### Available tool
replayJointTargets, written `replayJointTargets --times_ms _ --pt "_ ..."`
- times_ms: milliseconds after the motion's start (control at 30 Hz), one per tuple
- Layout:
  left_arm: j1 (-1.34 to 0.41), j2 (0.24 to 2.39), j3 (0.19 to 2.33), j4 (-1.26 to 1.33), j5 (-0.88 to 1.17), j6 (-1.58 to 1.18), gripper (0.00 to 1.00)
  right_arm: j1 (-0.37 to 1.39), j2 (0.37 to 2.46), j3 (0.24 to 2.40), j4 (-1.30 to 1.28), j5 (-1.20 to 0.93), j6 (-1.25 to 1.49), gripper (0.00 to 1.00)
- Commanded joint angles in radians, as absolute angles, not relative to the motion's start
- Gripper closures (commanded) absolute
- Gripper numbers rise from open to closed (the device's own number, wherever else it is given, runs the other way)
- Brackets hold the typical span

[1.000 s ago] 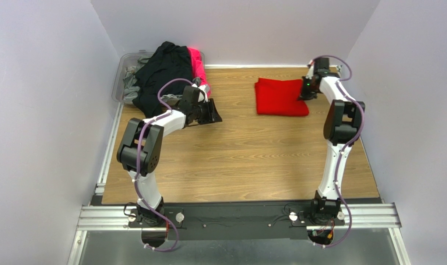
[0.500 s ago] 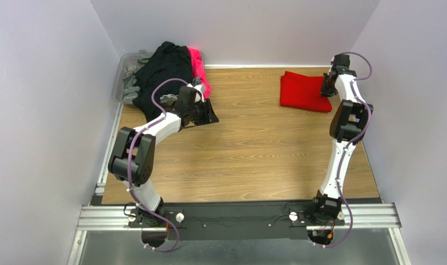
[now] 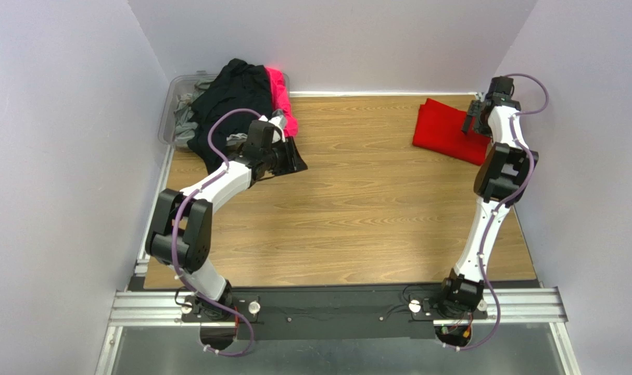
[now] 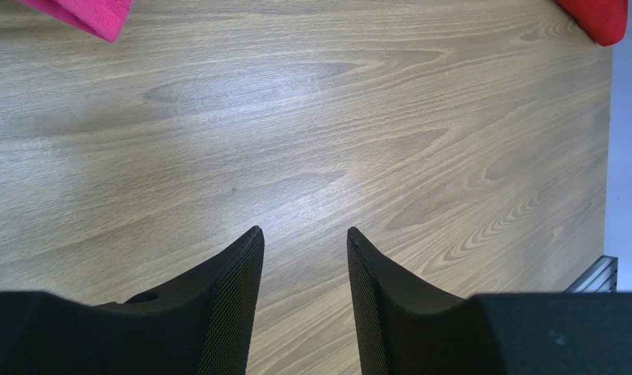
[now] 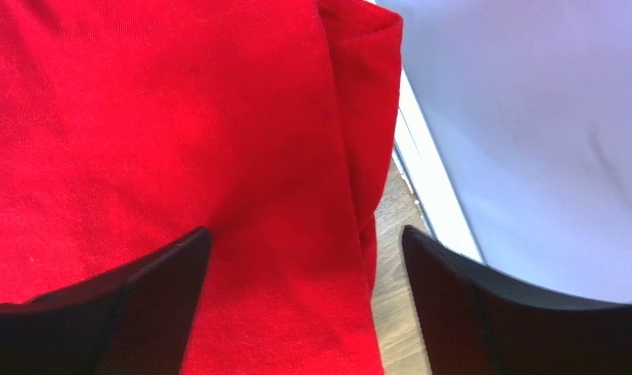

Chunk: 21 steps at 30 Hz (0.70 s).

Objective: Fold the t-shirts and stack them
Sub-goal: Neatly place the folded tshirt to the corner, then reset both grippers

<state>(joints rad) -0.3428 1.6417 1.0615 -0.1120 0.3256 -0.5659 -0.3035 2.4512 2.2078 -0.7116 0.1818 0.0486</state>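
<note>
- At the far right corner of the counter [image 3: 358, 203], we see the right hand [image 5: 305, 234] spread wide, its two dark fingers set well apart with nothing clamped between them.
- Red cloth fills the gap beneath that hand. We cannot tell whether the fingertips press on it or hang just over it.
- Our red t-shirt [image 3: 450, 133] lies folded into a flat, slightly skewed rectangle close to the right wall [image 3: 577, 156]. In the right wrist view we see a doubled edge on its wall side.
- Over on the left, the left hand [image 4: 305, 234] is only narrowly parted and empty, hanging above bare wood.
- Just behind it we find the other shirts in a loose heap at the far left corner. A black t-shirt [image 3: 229, 101] is draped on top, a hot pink t-shirt [image 3: 278, 90] lies beside it, and grey cloth [image 3: 184, 117] sits at the left, partly in a clear bin [image 3: 173, 90].
- We see the red t-shirt and that heap lying well apart.
</note>
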Motion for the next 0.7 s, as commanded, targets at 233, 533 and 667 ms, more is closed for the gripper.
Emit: replayJointTargets --times_ms 233,533,667 --pt "-0.354 1.494 1.02 -0.117 0.269 -0.603 0.48 -0.288 2.22 2.047 -0.683 0.157 0.158 0.0" --pt "-0.364 1.303 0.904 -0.091 0.21 -0.649 0.49 -0.16 1.889 1.728 -0.589 0.022 0.209 0.0" --pt "-0.367 1.201 0.839 -0.087 0.178 -0.673 0.49 -0.048 1.752 1.577 -0.577 0.017 0.213 0.0"
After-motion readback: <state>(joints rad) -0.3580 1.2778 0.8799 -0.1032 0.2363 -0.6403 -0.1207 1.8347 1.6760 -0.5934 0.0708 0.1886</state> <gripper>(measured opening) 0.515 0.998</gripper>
